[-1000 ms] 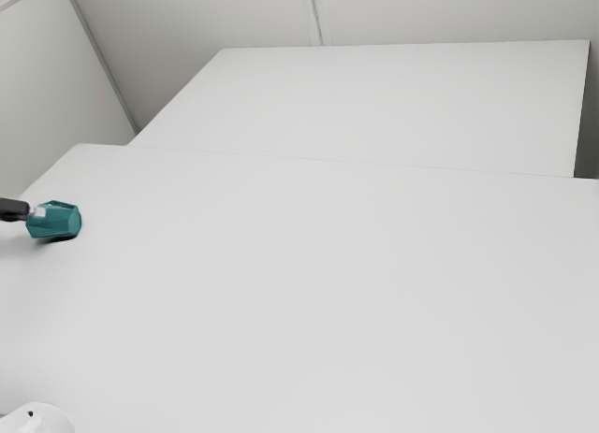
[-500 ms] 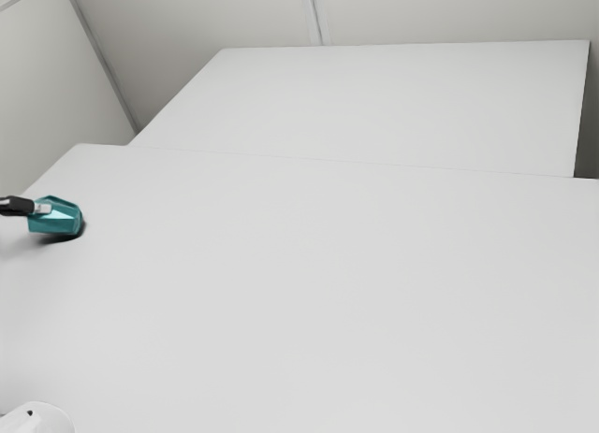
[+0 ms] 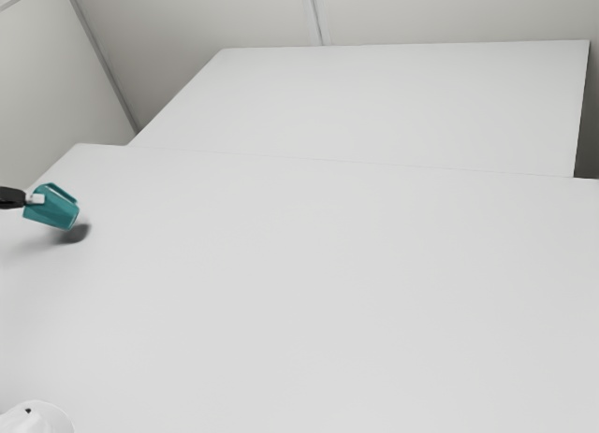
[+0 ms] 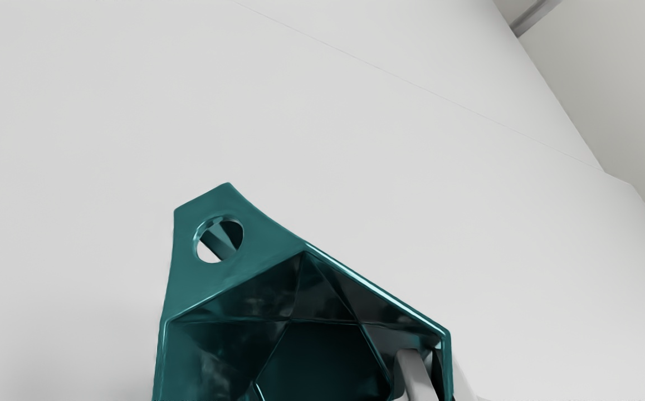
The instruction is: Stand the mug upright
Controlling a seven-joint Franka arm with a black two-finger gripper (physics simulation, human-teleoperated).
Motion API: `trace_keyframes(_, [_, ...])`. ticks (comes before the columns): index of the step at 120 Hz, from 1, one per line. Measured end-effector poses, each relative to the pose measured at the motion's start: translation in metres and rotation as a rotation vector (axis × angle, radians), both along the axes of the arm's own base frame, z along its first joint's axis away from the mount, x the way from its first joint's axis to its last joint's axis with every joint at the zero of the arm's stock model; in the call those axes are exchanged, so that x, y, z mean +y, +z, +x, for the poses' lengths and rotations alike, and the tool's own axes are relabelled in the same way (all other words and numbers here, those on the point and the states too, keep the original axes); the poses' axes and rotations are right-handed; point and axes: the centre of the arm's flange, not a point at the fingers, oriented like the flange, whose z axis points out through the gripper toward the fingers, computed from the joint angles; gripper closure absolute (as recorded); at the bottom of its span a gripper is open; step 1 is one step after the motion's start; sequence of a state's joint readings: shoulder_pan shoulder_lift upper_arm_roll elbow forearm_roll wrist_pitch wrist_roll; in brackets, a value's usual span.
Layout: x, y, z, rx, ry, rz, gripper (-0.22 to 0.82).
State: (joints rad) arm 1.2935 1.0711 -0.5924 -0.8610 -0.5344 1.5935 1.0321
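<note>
At the exterior view's far left, my gripper (image 3: 36,199) is shut on the wall of the teal mug (image 3: 55,209). The mug hangs tilted above the table, its base toward the exterior view's right and downward, with its shadow on the surface beneath. In the wrist view the mug (image 4: 233,278) shows its opening to the camera, its holed handle part at one corner. My gripper (image 4: 444,379) has one fingertip inside the mug and the other outside, with the wall between them.
A white table (image 3: 318,283) spreads under the mug, with a second white surface (image 3: 374,106) beyond its far edge. A white rounded object (image 3: 37,420) stands at the exterior view's lower left corner. Pale walls rise behind.
My gripper has lifted the mug off the table and tipped it, base sloping downward. Its shadow now lies apart from it.
</note>
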Motion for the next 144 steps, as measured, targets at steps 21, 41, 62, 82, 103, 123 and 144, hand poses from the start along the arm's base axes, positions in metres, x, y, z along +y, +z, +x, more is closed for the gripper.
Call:
trace_keyframes(21, [-0.045, 0.083, 0.002, 0.12, -0.084, 0.121, 0.79])
trace_keyframes(41, [-0.138, 0.154, 0.051, 0.275, -0.247, 0.33, 0.79])
trace_keyframes(62, [-0.243, 0.181, 0.099, 0.458, -0.348, 0.535, 0.79])
trace_keyframes(82, [-0.336, 0.172, 0.124, 0.524, -0.375, 0.647, 0.79])
trace_keyframes(103, [-0.416, 0.146, 0.125, 0.458, -0.359, 0.669, 0.79])
trace_keyframes(123, [-0.455, 0.131, 0.103, 0.371, -0.289, 0.699, 0.79])
trace_keyframes(144, [-0.495, 0.109, 0.086, 0.291, -0.245, 0.746, 0.79])
